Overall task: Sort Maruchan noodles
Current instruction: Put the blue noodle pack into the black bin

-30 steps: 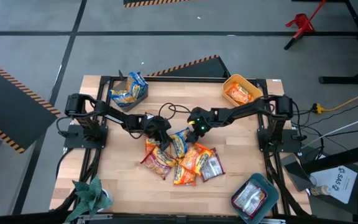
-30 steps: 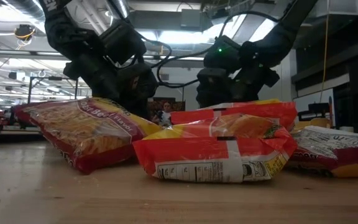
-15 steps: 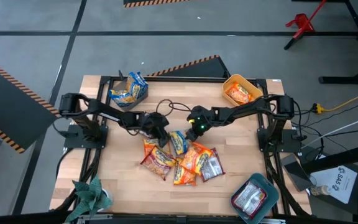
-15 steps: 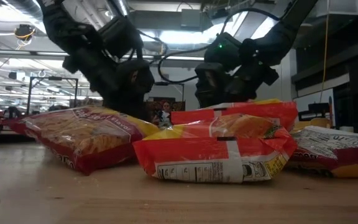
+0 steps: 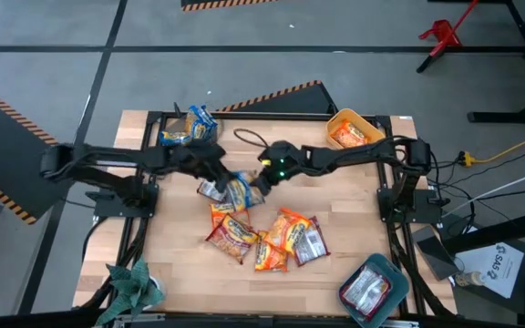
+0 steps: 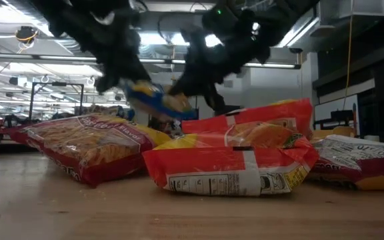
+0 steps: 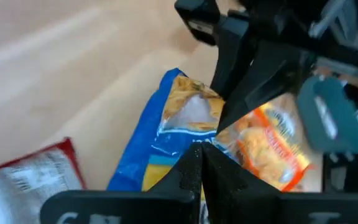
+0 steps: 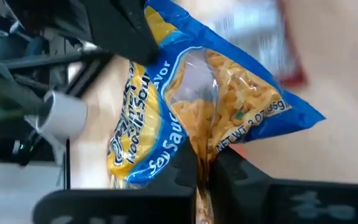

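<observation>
Blue-and-yellow crinkly plastic ramen packet [image 5: 236, 189] lifted above table centre, long axis left-right, strung between both arms. Left gripper [image 5: 219, 183] clenched on left end, right gripper [image 5: 255, 185] pinching right end. Grey bin [image 5: 192, 130] far-left, nearer left arm.

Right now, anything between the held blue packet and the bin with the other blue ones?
Yes, the left gripper and a silver-and-maroon packet. The blue packet hangs off the table, pinched by both the left pincer and right pincer. The gripper and part of the silver-and-maroon packet lie between it and the bin at the far left corner.
</observation>
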Robot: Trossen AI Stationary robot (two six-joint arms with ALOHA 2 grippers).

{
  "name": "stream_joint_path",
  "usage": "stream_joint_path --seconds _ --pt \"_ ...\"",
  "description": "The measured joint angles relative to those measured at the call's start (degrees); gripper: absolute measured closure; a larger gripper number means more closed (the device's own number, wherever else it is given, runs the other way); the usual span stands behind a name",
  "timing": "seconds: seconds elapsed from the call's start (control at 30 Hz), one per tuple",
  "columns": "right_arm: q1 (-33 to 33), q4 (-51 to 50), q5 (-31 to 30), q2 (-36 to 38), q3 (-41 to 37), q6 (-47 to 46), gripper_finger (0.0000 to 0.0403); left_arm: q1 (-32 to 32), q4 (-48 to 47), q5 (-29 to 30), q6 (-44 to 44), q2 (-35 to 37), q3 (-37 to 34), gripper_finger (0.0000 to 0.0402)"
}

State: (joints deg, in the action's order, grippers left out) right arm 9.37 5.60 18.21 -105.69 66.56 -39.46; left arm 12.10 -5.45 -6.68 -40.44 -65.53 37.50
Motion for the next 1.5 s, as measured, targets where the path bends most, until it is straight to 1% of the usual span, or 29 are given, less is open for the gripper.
stream_joint_path --seconds 0.1,0.17,0.3,0.47,0.6,0.77,0.87,1.07,1.13,1.23,1.37,1.5 --pt "0.8 -2.0 -3.1 -1.0 5.2 2.4 0.0399 1.2 -2.8 2.2 -0.7 7.1 0.0 0.04" --pt "1.4 -4.3 -3.7 -2.5 9.0 4.0 0.0401 2.2 -4.1 4.0 -1.5 11.7 0.0 0.04" --pt "2.4 -5.9 -4.0 -7.2 17.9 6.2 0.0401 3.5 -5.9 8.4 -1.6 20.3 0.0 0.04" --pt "3.0 -8.1 -3.2 -14.7 30.6 7.2 0.0401 4.8 -7.1 13.5 -1.5 28.9 0.0 0.04" --pt "3.5 -10.0 -4.2 -21.0 41.2 8.3 0.0403 5.5 -9.3 16.5 -1.0 34.0 0.1 0.04" --pt "4.7 -10.8 -6.8 -28.4 52.8 9.1 0.0402 5.6 -9.3 20.8 0.9 38.7 0.1 0.04" --pt "5.0 -11.3 -10.2 -32.2 58.2 10.5 0.0402 5.6 -9.2 23.7 2.5 41.0 0.1 0.04" --pt "5.0 -11.2 -23.0 -37.9 65.4 14.3 0.0402 5.6 -9.2 28.0 5.9 43.8 0.1 0.04" --pt "5.0 -7.7 -26.7 -39.9 66.6 14.9 0.0402 5.6 -9.1 29.1 7.0 44.3 0.1 0.04" --pt "5.0 -2.9 -29.8 -41.9 67.3 14.8 0.0402 5.6 -9.2 30.2 8.4 44.3 0.1 0.04" --pt "4.9 -1.2 -33.5 -43.5 67.3 14.4 0.0402 5.6 -9.2 30.3 9.6 44.3 0.1 0.04" --pt "4.9 -0.2 -34.1 -44.9 67.4 14.3 0.0402 5.6 -9.1 30.3 10.0 44.3 0.1 0.04"
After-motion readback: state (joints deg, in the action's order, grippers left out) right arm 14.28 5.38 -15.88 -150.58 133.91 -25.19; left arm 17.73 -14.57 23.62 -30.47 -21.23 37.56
